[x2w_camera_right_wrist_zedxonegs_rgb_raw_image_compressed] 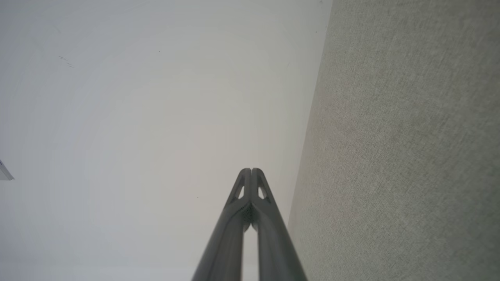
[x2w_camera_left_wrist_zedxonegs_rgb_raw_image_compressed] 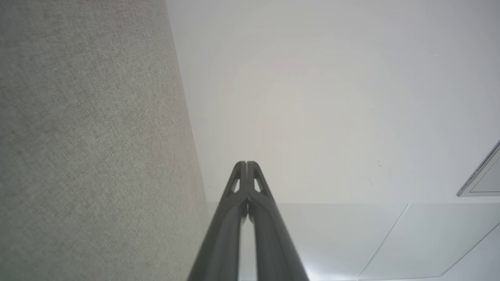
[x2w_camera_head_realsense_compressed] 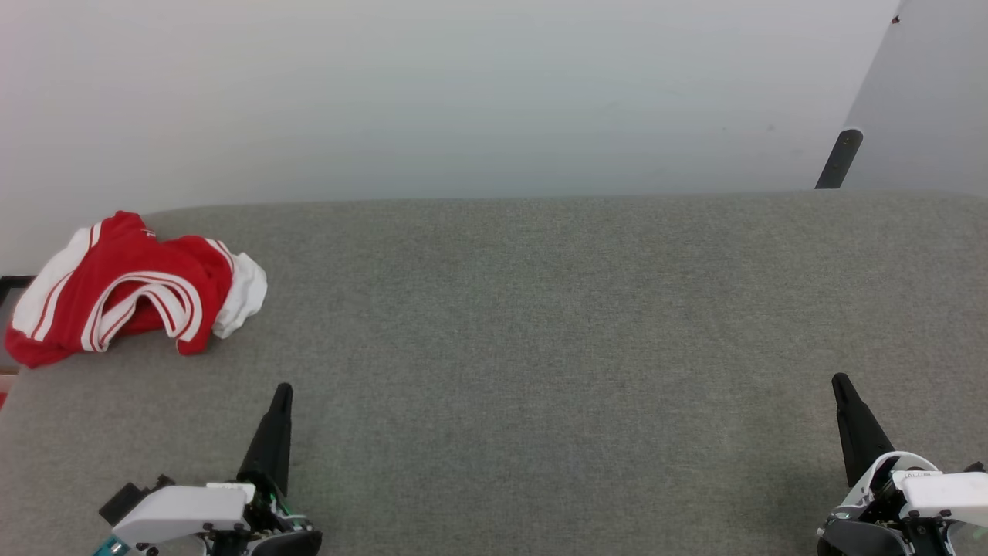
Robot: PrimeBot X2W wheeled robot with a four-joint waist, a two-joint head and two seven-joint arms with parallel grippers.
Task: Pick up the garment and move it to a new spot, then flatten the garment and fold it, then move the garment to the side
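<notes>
The garment (x2w_camera_head_realsense_compressed: 127, 287), a red shirt with white sleeves and red-and-white striped trim, lies crumpled at the far left of the grey fabric surface (x2w_camera_head_realsense_compressed: 540, 347), partly over its left edge. My left gripper (x2w_camera_head_realsense_compressed: 282, 391) sits at the lower left, shut and empty, some way in front and right of the garment. My right gripper (x2w_camera_head_realsense_compressed: 839, 381) rests at the lower right, also shut and empty, far from the garment. In the wrist views each gripper's fingertips (x2w_camera_left_wrist_zedxonegs_rgb_raw_image_compressed: 247, 164) (x2w_camera_right_wrist_zedxonegs_rgb_raw_image_compressed: 251, 171) meet, with nothing between them.
A pale wall (x2w_camera_head_realsense_compressed: 463, 93) rises behind the surface. A dark post (x2w_camera_head_realsense_compressed: 838, 158) stands at the back right. A dark framed object (x2w_camera_head_realsense_compressed: 9, 297) shows beyond the surface's left edge. The grey fabric stretches bare between the two grippers.
</notes>
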